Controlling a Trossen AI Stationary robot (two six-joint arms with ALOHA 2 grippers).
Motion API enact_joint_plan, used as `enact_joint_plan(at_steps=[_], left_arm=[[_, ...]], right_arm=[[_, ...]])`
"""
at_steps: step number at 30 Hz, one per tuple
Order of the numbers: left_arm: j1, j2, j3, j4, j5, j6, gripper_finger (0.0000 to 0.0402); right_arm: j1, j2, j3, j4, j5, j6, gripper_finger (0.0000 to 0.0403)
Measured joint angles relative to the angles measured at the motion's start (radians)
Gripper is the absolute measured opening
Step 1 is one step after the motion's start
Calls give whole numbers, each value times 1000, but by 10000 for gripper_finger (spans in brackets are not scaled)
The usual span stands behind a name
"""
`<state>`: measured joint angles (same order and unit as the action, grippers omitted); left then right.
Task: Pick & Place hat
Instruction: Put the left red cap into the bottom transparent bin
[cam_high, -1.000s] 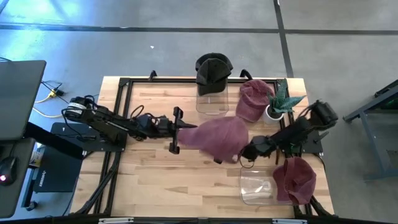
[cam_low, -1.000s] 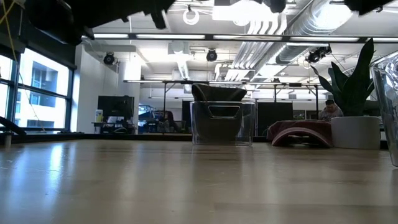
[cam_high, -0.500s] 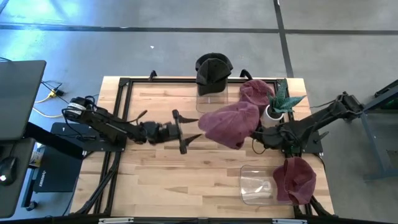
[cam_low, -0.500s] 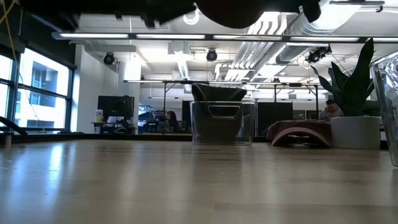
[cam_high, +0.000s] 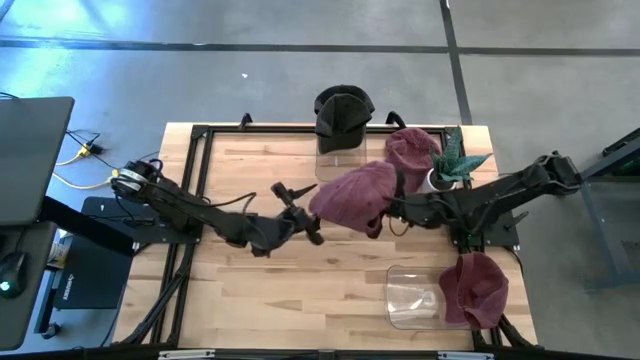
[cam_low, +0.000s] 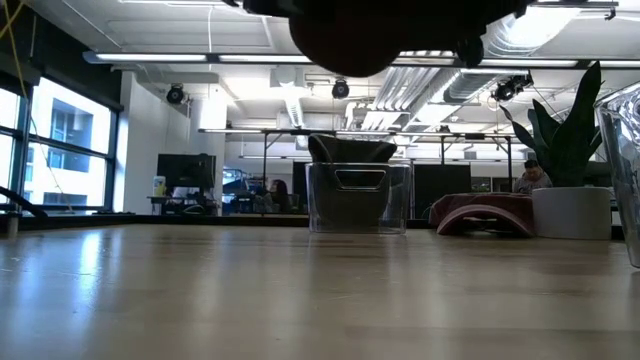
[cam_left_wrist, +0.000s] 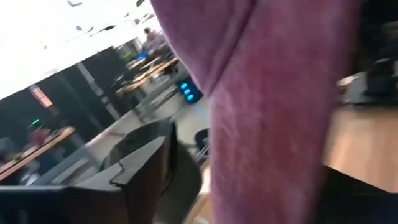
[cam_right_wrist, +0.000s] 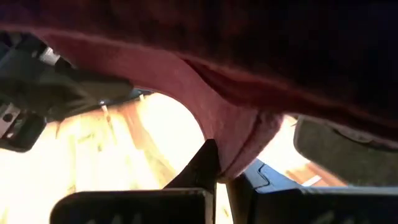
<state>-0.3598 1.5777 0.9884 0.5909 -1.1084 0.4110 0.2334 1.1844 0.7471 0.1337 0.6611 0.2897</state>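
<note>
Your right gripper (cam_high: 392, 209) is pinched shut on the rim of the soft maroon knit hat (cam_high: 352, 196) and carries it above the middle of the light wooden bench (cam_high: 250, 300), clear of the boards. Your left gripper (cam_high: 298, 210) sits just beside the hat's left side with its fingers spread wide, holding nothing.

At the far edge you have a black cap (cam_high: 343, 110) on a clear plastic stand (cam_high: 338, 165). A second maroon hat (cam_high: 410, 158) lies toward the far right corner, touching the white pot of a spiky green plant (cam_high: 450, 163). A third maroon hat (cam_high: 474, 290) drapes over another clear stand (cam_high: 414, 296) near the right front corner.
</note>
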Motion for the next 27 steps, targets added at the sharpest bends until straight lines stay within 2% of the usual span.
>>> enact_joint_plan(at_steps=[4,7,9,10,14,18,21,23,27], left_arm=[[-1,3,35,-113,-6,-81,184],[9,4,63,-233,23,-183,102],[29,1,89,-345,58,-300,38],[44,-7,100,-413,87,-373,20],[122,-27,137,-638,274,-620,17],[216,-24,121,-700,542,-779,6],[272,-22,84,-687,696,-825,4],[300,-22,42,-669,762,-848,3],[353,-20,-91,-493,906,-910,2]], right_arm=[[-22,1,0,-19,-55,22,8],[-26,1,0,-29,-73,25,12],[-26,1,-2,-49,-75,24,20],[-26,1,-3,-62,-89,15,25],[-26,1,-3,-105,-120,-25,56],[-26,-7,-3,-202,-120,-43,106],[-26,-49,-1,-305,-119,-30,144],[-26,-85,0,-399,-134,37,164],[-25,-174,0,-560,-217,209,182]])
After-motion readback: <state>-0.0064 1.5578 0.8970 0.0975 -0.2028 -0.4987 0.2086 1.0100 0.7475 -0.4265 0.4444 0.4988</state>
